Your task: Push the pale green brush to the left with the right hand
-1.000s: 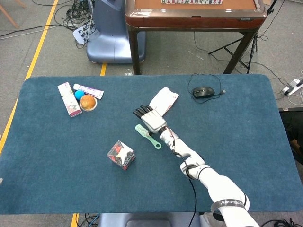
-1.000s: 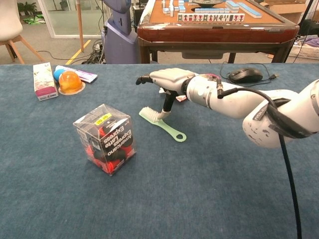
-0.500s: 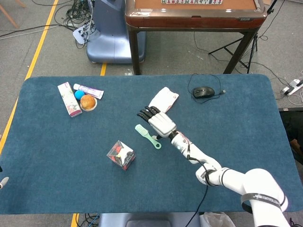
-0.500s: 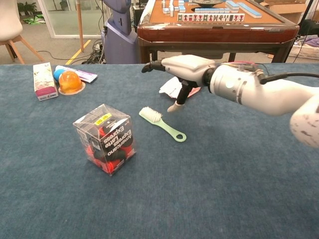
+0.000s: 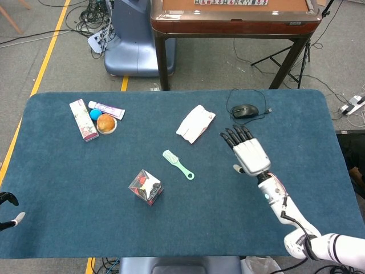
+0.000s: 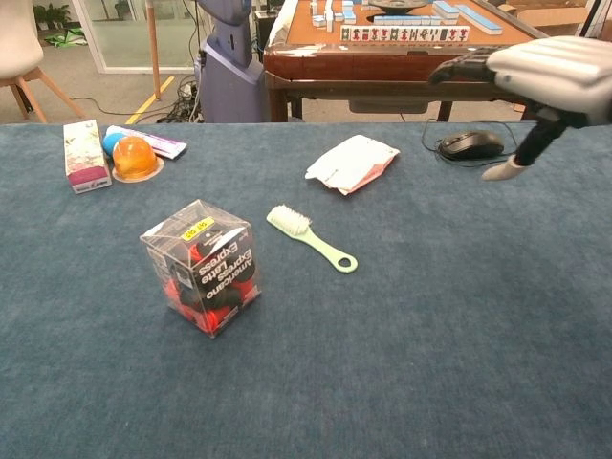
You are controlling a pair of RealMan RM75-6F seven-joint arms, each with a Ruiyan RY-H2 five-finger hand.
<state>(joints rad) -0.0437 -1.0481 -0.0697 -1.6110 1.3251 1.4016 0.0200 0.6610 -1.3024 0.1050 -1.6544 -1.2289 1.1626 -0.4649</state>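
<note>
Desk with blue carpet top [image 5: 68, 188] carries all. Right hand [image 5: 249, 154] hovers toward right edge, fingers [image 5: 235, 136] spread, holding nothing. Clear plastic box [image 6: 202, 266] near front. Pale green brush [image 5: 178, 164] lies mid-desk, well apart from hand. Left hand [image 5: 8, 209] at left edge, state unclear.

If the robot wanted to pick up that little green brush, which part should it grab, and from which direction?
Probably the thin handle, taken from straight above. The pale green brush lies flat on the table with bristles up at its far-left end, so the bare handle between the bristles and the ring end offers two free long edges. The right hand, open and off to the right, would have to come back over it.
</note>
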